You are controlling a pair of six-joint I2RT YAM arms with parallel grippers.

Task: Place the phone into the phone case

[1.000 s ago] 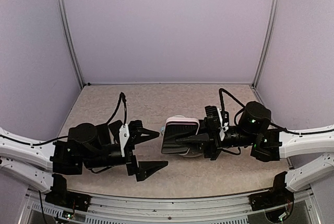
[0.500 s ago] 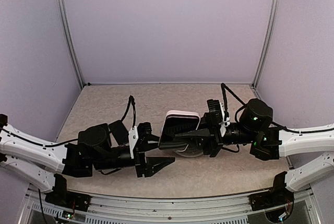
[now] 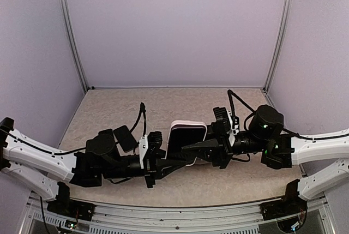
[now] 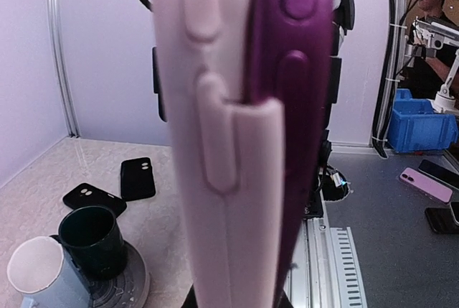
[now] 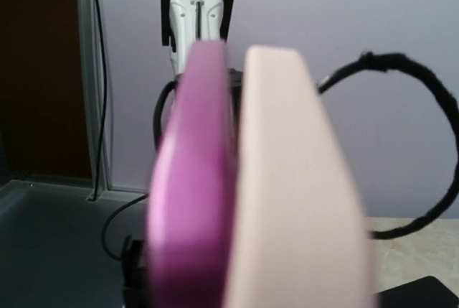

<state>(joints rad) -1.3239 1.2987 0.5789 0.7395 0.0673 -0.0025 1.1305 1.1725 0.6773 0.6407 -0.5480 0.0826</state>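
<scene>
From above there are two arms, one phone (image 3: 182,145) and one pale pink phone case (image 3: 188,125). The phone sits partly in the phone case, and both are held up off the tabletop (image 3: 163,103), in the middle between the arms. The right end effector (image 3: 192,149) holds the phone and phone case together, with one finger lying across the dark front. The left end effector (image 3: 168,164) points at the bottom edge of the pair. It is closed.

The left wrist view is very close and shows the pair from the side, which the top view does not. The phone case (image 4: 208,143) is on the left and the purple phone (image 4: 287,107) is on the right. The lower part of the phone is tucked behind the case wall, but the upper part is not in. Behind them are things the top view misses: two black cases (image 4: 136,177) (image 4: 90,198), one dark green cup (image 4: 92,240), one white cup (image 4: 37,272) and one blue bin (image 4: 416,121). This arm's own fingertips just show at the bottom edge.

The right wrist view is blurry. It shows the pair from the other side — the phone (image 5: 190,179) on the left and the phone case (image 5: 294,193) on the right, touching. One black cable (image 5: 423,143) loops behind. No fingers show here.
</scene>
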